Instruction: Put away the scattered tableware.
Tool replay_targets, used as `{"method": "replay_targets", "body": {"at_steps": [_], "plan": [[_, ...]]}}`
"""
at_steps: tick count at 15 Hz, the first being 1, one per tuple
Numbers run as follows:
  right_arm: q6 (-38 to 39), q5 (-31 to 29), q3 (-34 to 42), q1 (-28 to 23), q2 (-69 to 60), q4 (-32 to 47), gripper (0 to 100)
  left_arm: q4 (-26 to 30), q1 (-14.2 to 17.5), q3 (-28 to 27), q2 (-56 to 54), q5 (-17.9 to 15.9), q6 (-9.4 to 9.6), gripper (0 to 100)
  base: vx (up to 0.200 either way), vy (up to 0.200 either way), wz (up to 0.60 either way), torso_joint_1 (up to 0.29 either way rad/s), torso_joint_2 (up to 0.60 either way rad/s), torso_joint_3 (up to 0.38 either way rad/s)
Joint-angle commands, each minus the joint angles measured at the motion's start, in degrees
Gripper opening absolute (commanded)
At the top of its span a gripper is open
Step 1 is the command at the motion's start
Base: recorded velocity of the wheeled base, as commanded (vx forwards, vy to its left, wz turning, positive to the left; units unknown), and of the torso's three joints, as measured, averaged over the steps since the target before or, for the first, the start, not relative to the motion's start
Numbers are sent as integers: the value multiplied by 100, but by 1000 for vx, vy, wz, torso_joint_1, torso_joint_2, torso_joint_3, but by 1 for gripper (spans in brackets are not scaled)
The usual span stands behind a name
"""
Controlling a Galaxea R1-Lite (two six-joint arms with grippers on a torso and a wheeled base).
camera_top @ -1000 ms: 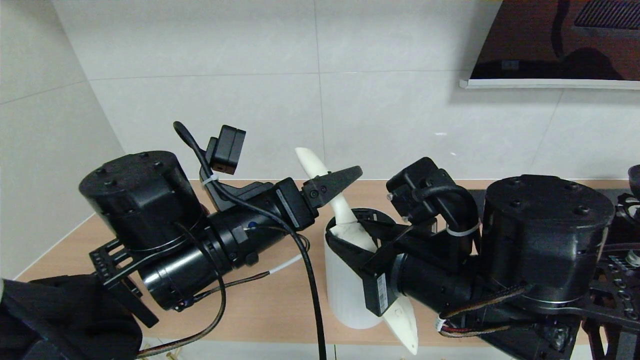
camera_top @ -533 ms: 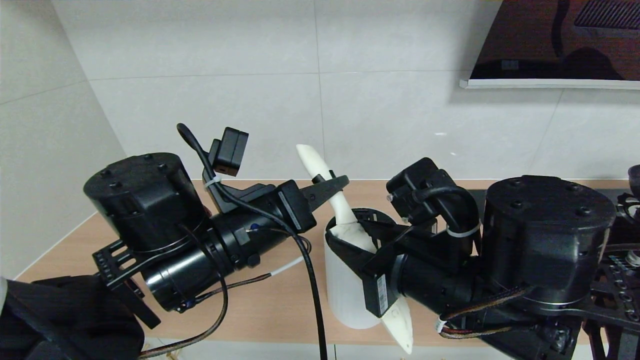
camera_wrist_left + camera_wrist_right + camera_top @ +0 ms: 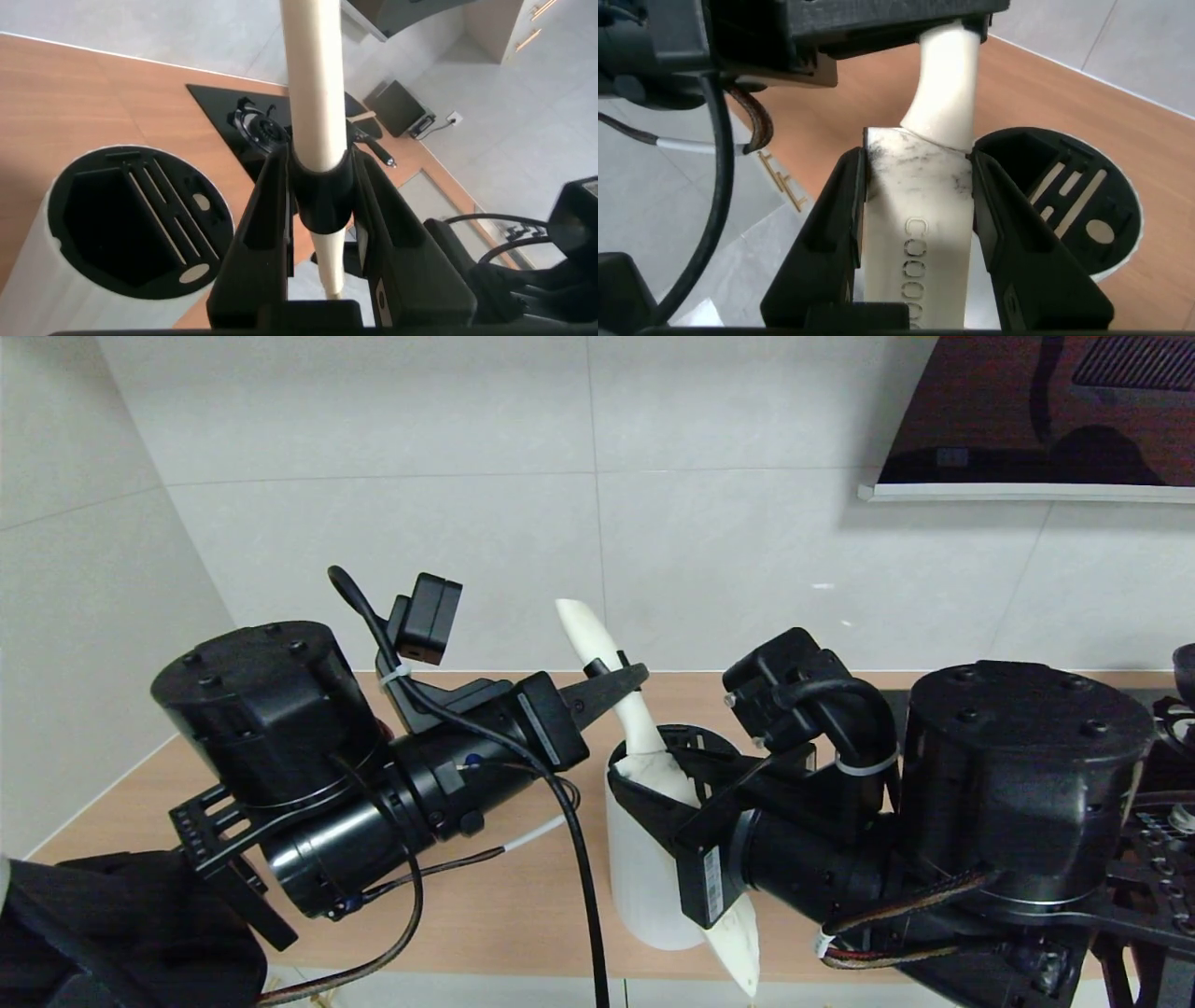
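The left gripper [image 3: 616, 683] is pinching the round handle of a white knife [image 3: 597, 639], its two black fingers pressing against either side of the shaft, as the left wrist view [image 3: 318, 187] is showing at close range. The right gripper [image 3: 667, 775] is clamping the same knife lower down, on its broad flat blade, with one finger lying along each edge of the blade [image 3: 915, 215]. Both arms are thus holding the knife off the counter [image 3: 523, 915], tilted, its handle end pointing up toward the tiled back wall and its blade tip hanging out past the counter's front edge. A white cylindrical utensil holder [image 3: 644, 887] is standing upright near the counter's front edge, just beside and below the held knife; the knife is crossing its rim in the head view, while the wrist views are showing it outside the opening rather than inside. The holder's black slotted insert [image 3: 140, 215] is facing up. A black cooktop [image 3: 252, 112] is sitting in the counter toward its right end, well apart from the holder.
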Motion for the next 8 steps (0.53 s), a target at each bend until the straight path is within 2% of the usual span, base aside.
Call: {"method": "replay_targets", "body": {"at_steps": [1,2,4,6,8], "plan": [[2,-2,-5,-9,-22,-9,100,5,-1,-3,-22,-1,0,0,0,0,0,0,0,0],[10,-10,-5,-9,-22,-9,100,5,-1,-3,-31,-1,-44,0,0,0,0,0,0,0],[63,-10,-14,-9,-31,-9,100,-30,-1,-29,-93,-28,-299,0,0,0,0,0,0,0],[63,-10,21,-79,-128,-9,100,-118,17,-55,-128,-19,-369,0,0,0,0,0,0,0],[54,7,39,-369,-391,52,100,-83,26,-55,-260,-1,-369,0,0,0,0,0,0,0]]}}
